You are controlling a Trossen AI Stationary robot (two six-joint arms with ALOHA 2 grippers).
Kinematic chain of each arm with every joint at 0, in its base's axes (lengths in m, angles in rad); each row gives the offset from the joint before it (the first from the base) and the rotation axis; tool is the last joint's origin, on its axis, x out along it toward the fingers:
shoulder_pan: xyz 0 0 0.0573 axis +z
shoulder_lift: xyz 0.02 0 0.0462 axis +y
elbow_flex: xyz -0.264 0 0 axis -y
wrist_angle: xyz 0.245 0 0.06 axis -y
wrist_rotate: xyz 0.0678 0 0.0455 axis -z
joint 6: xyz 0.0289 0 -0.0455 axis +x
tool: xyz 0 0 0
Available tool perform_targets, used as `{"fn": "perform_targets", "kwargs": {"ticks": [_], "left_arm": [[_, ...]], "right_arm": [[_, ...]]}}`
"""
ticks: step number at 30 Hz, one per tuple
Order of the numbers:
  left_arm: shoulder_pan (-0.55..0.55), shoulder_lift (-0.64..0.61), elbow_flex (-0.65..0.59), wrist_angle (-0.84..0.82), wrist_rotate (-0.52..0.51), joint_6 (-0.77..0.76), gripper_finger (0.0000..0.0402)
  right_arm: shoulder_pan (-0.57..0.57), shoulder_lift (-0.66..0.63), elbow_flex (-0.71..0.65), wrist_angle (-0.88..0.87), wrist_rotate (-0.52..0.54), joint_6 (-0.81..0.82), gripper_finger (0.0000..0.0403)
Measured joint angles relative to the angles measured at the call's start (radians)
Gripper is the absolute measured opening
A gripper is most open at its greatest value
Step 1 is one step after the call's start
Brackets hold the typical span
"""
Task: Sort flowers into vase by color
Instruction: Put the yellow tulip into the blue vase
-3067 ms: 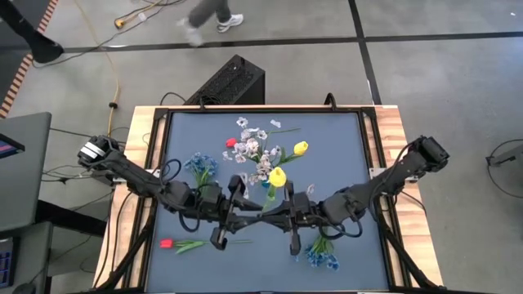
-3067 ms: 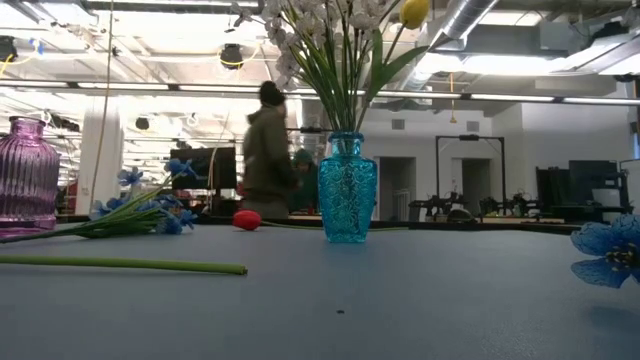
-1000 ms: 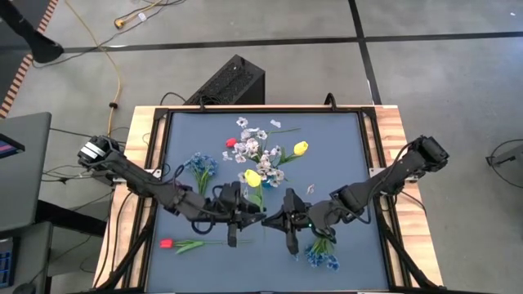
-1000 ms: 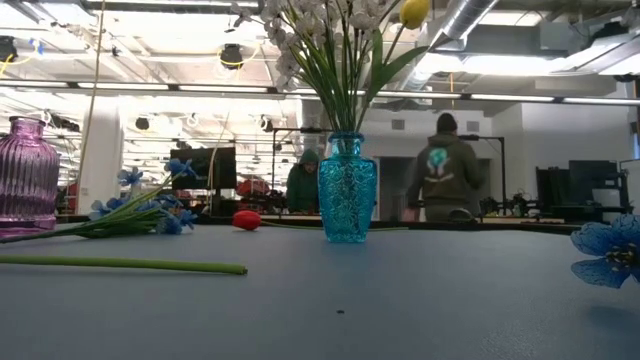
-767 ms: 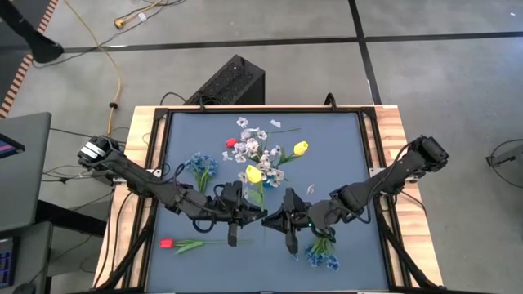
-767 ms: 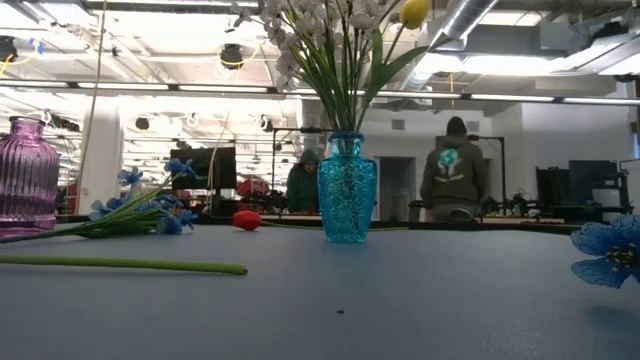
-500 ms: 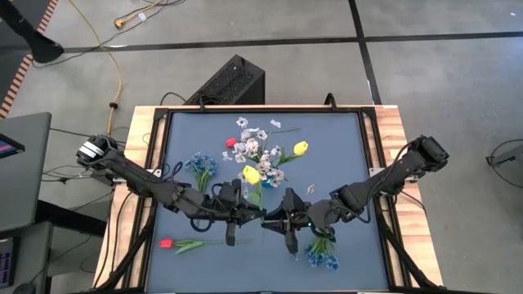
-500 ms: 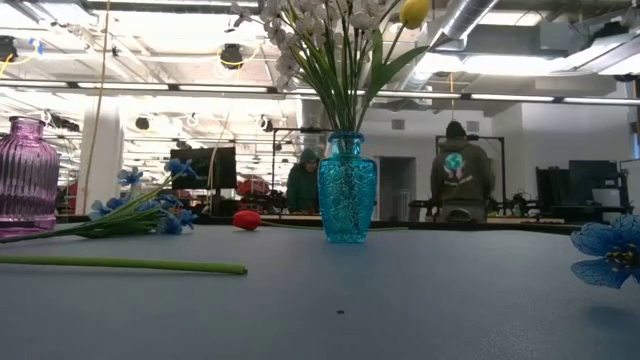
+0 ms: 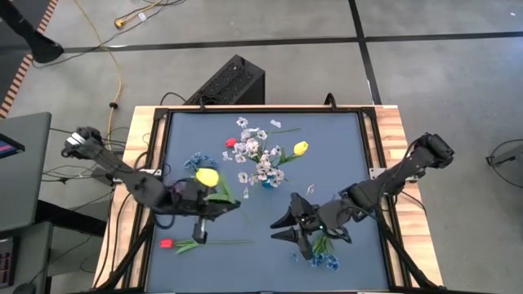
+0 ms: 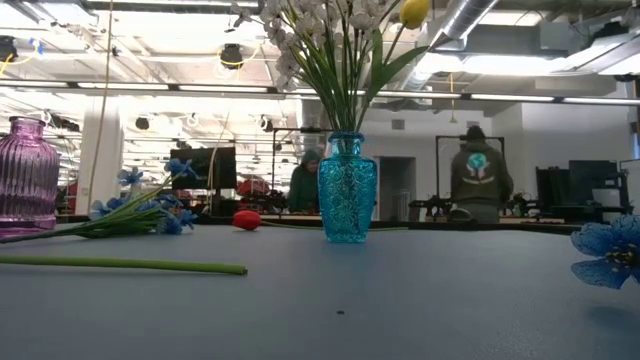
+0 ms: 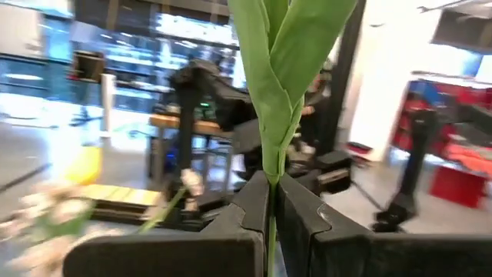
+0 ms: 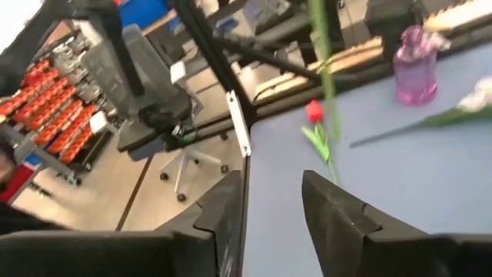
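My left gripper (image 9: 231, 204) is shut on a yellow tulip (image 9: 207, 175), lifted over the table's left half. My right gripper (image 9: 282, 229) is open over the near middle, empty, beside a blue spray (image 9: 323, 257). The blue vase (image 10: 347, 190) stands upright, holding white sprays (image 9: 260, 163) and a second yellow tulip (image 9: 301, 148). A purple vase (image 10: 25, 175) stands at the left. One red tulip (image 9: 167, 243) lies near the near-left edge, another (image 9: 231, 142) lies toward the far side. A second blue spray (image 9: 200, 163) lies on the left. My left gripper pinches the yellow tulip's green stem (image 11: 270, 201) between its two fingers (image 11: 250, 208), just below the leaves (image 11: 288, 69). The tulip is lifted clear of the table. Leaves and blossom stand up above the fingers.
The table's raised frame (image 9: 155, 163) runs round the blue mat. A thin green stem (image 12: 323, 46) hangs in front of my right wrist camera. People stand in the room beyond the far edge (image 10: 480, 175). A black box (image 9: 229, 82) sits on the floor behind the table.
My left gripper has carried the yellow tulip toward the table's left, away from the blue vase, and the blossom now sits over the left blue spray. My right gripper has stayed over the near middle, and the two grippers now stand apart.
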Motion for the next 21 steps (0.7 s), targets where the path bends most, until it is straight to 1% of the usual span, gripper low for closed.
{"fn": "perform_targets", "kwargs": {"ticks": [1, 3, 5, 8, 10, 12, 15, 16, 18, 21], "left_arm": [[-0.014, -0.018, -0.020, 0.002, -0.039, 0.012, 0.0000], [-0.035, -0.060, -0.083, 0.054, -0.080, 0.018, 0.0000], [-0.039, -0.099, -0.171, 0.163, -0.088, 0.007, 0.0000], [-0.037, -0.134, -0.319, 0.354, -0.130, -0.058, 0.0000], [-0.034, -0.136, -0.403, 0.454, -0.169, -0.091, 0.0000], [-0.032, -0.125, -0.464, 0.522, -0.229, -0.118, 0.0000], [-0.016, -0.094, -0.512, 0.541, -0.335, -0.129, 0.0000], [-0.002, -0.082, -0.519, 0.541, -0.353, -0.138, 0.0000], [0.035, -0.051, -0.519, 0.541, -0.356, -0.156, 0.0000], [0.109, 0.007, -0.516, 0.542, -0.260, -0.183, 0.0000]], "right_arm": [[0.007, -0.003, 0.000, -0.016, 0.002, 0.010, 0.0159], [0.019, -0.005, 0.000, -0.042, 0.003, 0.029, 0.0156], [0.030, -0.005, 0.000, -0.059, 0.006, 0.042, 0.0152], [0.040, -0.005, 0.000, -0.070, 0.008, 0.045, 0.0147], [0.041, -0.005, 0.000, -0.074, 0.008, 0.045, 0.0143], [0.041, -0.005, 0.000, -0.075, 0.008, 0.045, 0.0140], [0.040, -0.005, 0.000, -0.074, 0.009, 0.045, 0.0136], [0.038, -0.005, 0.000, -0.075, 0.009, 0.045, 0.0135], [0.038, -0.005, 0.000, -0.075, 0.010, 0.045, 0.0133], [0.037, -0.005, 0.000, -0.075, 0.011, 0.045, 0.0132]]}}
